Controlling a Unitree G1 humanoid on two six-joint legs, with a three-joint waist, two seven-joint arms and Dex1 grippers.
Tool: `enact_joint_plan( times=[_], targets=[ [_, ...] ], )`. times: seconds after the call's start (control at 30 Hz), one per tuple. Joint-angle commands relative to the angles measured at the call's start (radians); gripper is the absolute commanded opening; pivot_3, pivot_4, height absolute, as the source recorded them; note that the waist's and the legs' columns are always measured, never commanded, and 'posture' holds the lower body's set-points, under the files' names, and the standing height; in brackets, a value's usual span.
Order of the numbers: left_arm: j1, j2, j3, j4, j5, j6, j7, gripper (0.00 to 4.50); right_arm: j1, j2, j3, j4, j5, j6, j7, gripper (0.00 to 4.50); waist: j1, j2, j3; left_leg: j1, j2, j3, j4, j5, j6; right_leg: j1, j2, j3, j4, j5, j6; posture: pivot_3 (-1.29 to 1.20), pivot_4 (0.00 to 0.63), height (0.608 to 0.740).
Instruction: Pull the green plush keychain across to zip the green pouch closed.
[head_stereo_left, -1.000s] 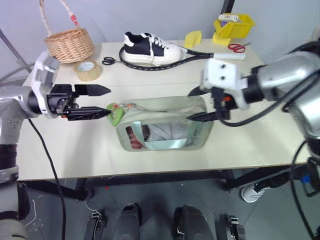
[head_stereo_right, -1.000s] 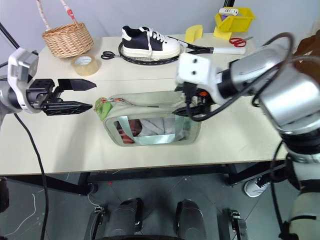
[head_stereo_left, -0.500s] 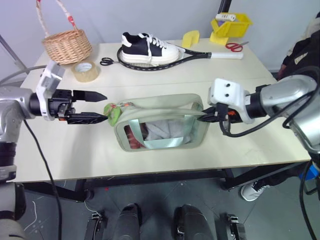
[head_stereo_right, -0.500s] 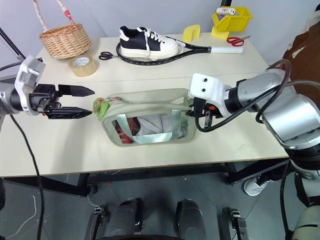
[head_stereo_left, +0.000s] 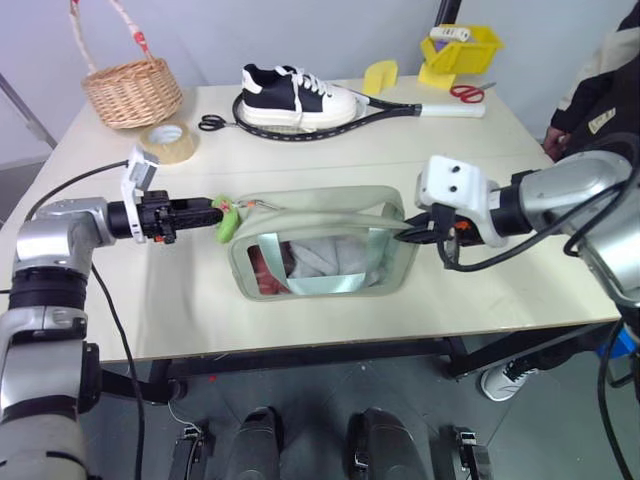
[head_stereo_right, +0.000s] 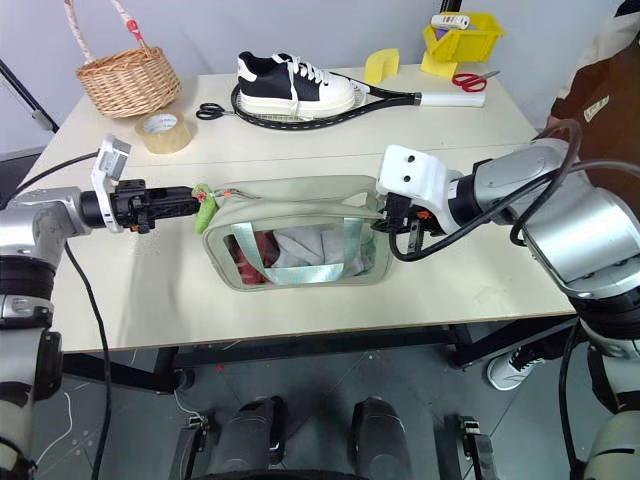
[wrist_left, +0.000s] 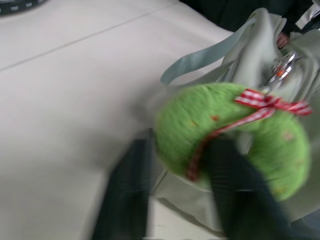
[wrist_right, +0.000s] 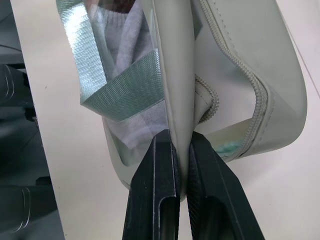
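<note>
Right gripper (wrist_right: 181, 165) pinches the green pouch (head_stereo_left: 320, 215) by its near end wall; grey cloth sits inside, just beyond its fingertips. Left gripper (head_stereo_left: 212, 212) is closing on the green plush keychain (wrist_left: 227, 132) at the pouch's opposite end.

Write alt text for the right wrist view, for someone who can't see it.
The right gripper is shut on the end wall of the green pouch, its two black fingers pinching the pale fabric. The zipper beside it lies open, and a teal strap crosses the clear window over grey cloth inside.
</note>
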Motion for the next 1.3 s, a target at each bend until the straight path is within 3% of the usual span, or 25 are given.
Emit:
enact_joint_plan(
  times=[0.03, 0.27, 0.4, 0.5, 0.6, 0.83, 1.13, 1.3],
  targets=[
    [-0.046, 0.059, 0.044, -0.017, -0.015, 0.005, -0.043, 0.04, -0.031, 0.001, -0.033, -0.007, 0.003, 0.008, -0.016, 0.0, -0.001, 0.0, 0.0, 0.0, 0.0, 0.0, 0.0, 0.0, 0.0, 0.0, 0.0, 0.0, 0.0, 0.0, 0.0, 0.0, 0.15, 0.74],
    [-0.098, 0.091, 0.071, -0.1, -0.083, 0.071, -0.117, 0.04, -0.023, -0.001, -0.027, -0.005, 0.002, 0.005, -0.022, 0.0, 0.0, 0.0, 0.0, 0.0, 0.0, 0.001, 0.0, 0.0, 0.0, 0.0, 0.0, 0.001, 0.0, 0.0, 0.0, 0.0, 0.15, 0.74],
    [-0.154, -0.066, 0.009, -0.214, -0.061, 0.092, 0.021, 0.04, -0.026, 0.008, -0.02, -0.001, 0.0, 0.006, -0.027, 0.0, 0.012, 0.0, 0.0, 0.0, 0.0, 0.0, 0.001, 0.0, 0.0, 0.001, 0.0, 0.001, 0.0, 0.0, 0.001, 0.0, 0.15, 0.74],
    [-0.168, -0.121, -0.015, -0.212, -0.035, 0.096, 0.06, 0.04, -0.024, 0.007, -0.018, -0.004, 0.0, 0.01, -0.029, 0.0, 0.012, 0.0, 0.0, 0.0, 0.0, 0.002, 0.004, 0.0, 0.0, 0.001, 0.0, 0.003, 0.0, 0.002, 0.003, 0.0, 0.15, 0.74],
    [-0.186, -0.14, -0.031, -0.201, -0.035, 0.122, 0.064, 1.04, -0.02, 0.007, -0.022, -0.009, 0.001, 0.017, -0.034, 0.0, -0.005, -0.001, 0.0, 0.0, 0.0, 0.002, 0.004, 0.0, 0.0, 0.0, 0.0, 0.004, 0.0, 0.003, 0.003, 0.0, 0.15, 0.74],
    [-0.186, -0.105, -0.052, -0.239, -0.047, 0.172, -0.001, 4.48, -0.013, 0.007, -0.032, -0.02, 0.008, 0.046, -0.055, 0.0, -0.001, -0.001, 0.0, 0.0, 0.0, 0.003, 0.003, 0.0, 0.0, 0.0, 0.0, 0.004, 0.0, 0.003, 0.003, 0.0, 0.15, 0.74],
    [-0.193, 0.066, -0.026, -0.168, -0.019, 0.125, -0.088, 4.48, -0.012, 0.005, -0.029, -0.015, 0.013, 0.046, -0.065, 0.0, -0.001, -0.001, 0.0, 0.0, 0.0, 0.003, 0.003, 0.0, 0.0, -0.001, 0.0, 0.004, 0.0, 0.003, 0.003, 0.0, 0.15, 0.74],
    [-0.042, 0.156, -0.003, -0.363, -0.154, 0.155, -0.195, 4.48, -0.01, 0.003, -0.029, -0.009, 0.012, 0.037, -0.061, 0.0, -0.002, 0.0, 0.0, 0.0, 0.0, 0.004, 0.003, 0.0, 0.0, -0.001, 0.0, 0.005, -0.001, 0.003, 0.003, 0.0, 0.15, 0.74]
  ],
)
